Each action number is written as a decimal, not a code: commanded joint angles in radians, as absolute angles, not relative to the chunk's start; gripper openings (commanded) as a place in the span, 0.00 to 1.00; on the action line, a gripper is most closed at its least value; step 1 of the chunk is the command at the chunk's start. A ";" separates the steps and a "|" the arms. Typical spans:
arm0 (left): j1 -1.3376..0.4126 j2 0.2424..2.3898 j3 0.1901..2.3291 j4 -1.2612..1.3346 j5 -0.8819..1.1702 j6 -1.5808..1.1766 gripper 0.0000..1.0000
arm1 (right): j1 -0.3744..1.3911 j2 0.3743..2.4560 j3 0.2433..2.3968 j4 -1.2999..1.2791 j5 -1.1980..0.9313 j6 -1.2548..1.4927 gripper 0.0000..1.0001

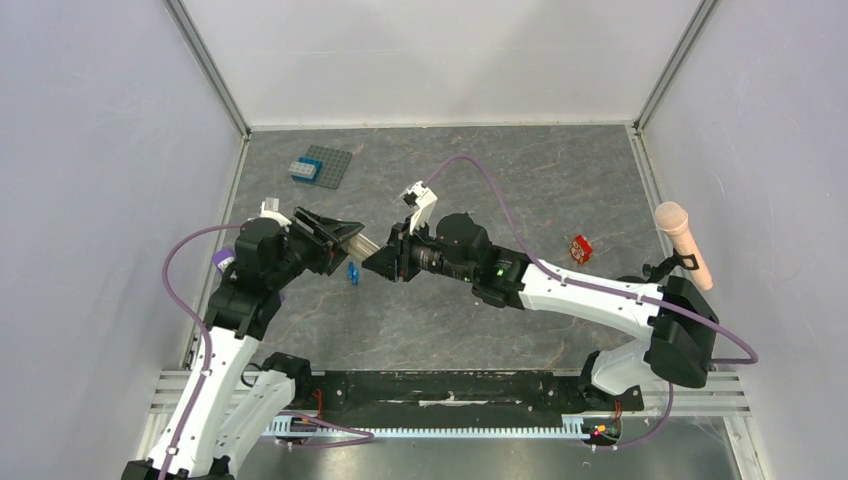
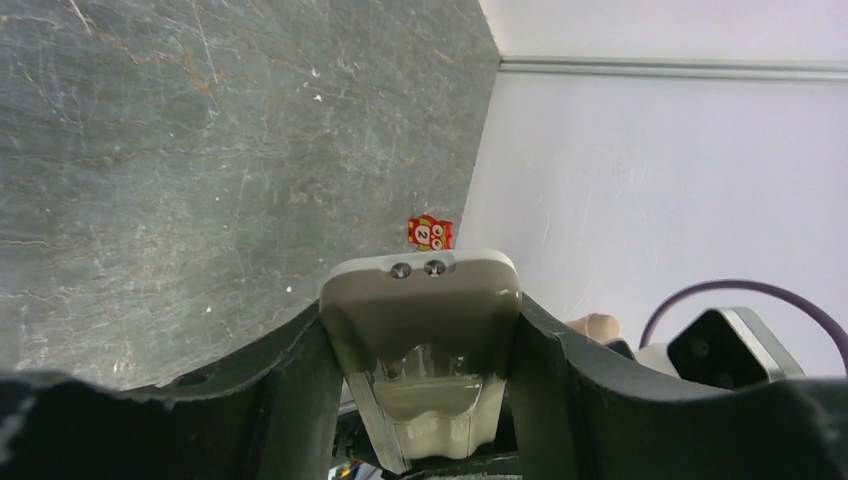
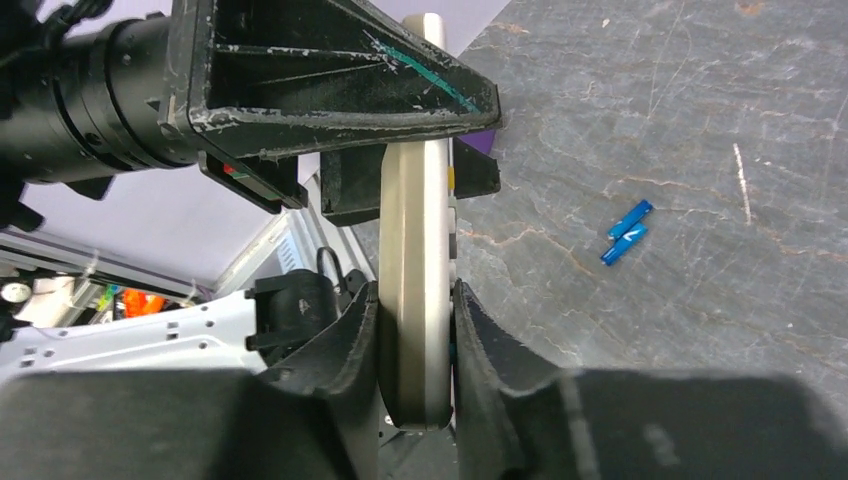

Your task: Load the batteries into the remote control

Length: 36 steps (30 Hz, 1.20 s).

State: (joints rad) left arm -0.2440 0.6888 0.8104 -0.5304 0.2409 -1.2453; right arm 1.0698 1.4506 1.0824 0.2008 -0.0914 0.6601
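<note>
Both arms meet over the middle of the table with the remote control [image 3: 415, 290] held between them, off the surface and on edge. The left gripper [image 2: 420, 345] is opening around the handset's width. The right gripper [image 3: 415, 335] has its two pads pressed on the handset's flat faces near its other end. The two blue batteries [image 3: 627, 232] lie side by side on the table [image 1: 560, 180], just below and beside the meeting point, and neither gripper is touching them.

The step in hand looks like a transfer or re-grip of the handset. To do it well, only one hand should let go, and only once the other's grip is firm. The broad faces give the right pads good purchase, but a slow release is safer than a quick one. The handset probably needs to end up flat with its battery recess facing up, close to the cells, and should not come down on top of them.

Much is hidden. From above, the fingers cover nearly all of the handset. The left wrist view shows one end with two small screws and a moulded hollow behind it, but I cannot tell whether that is the open battery bay or a cover. The cells' polarity marks are too small to read.
</note>
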 commanded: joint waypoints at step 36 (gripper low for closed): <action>-0.242 0.566 0.719 0.170 0.701 -1.033 0.67 | 0.797 1.296 0.958 0.554 -0.762 1.281 0.22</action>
State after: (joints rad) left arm -0.2436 0.5858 0.6926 0.1440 0.6418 -1.0615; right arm 0.8177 1.3277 0.9783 0.4591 -0.7456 1.2282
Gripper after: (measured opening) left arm 0.658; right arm 0.285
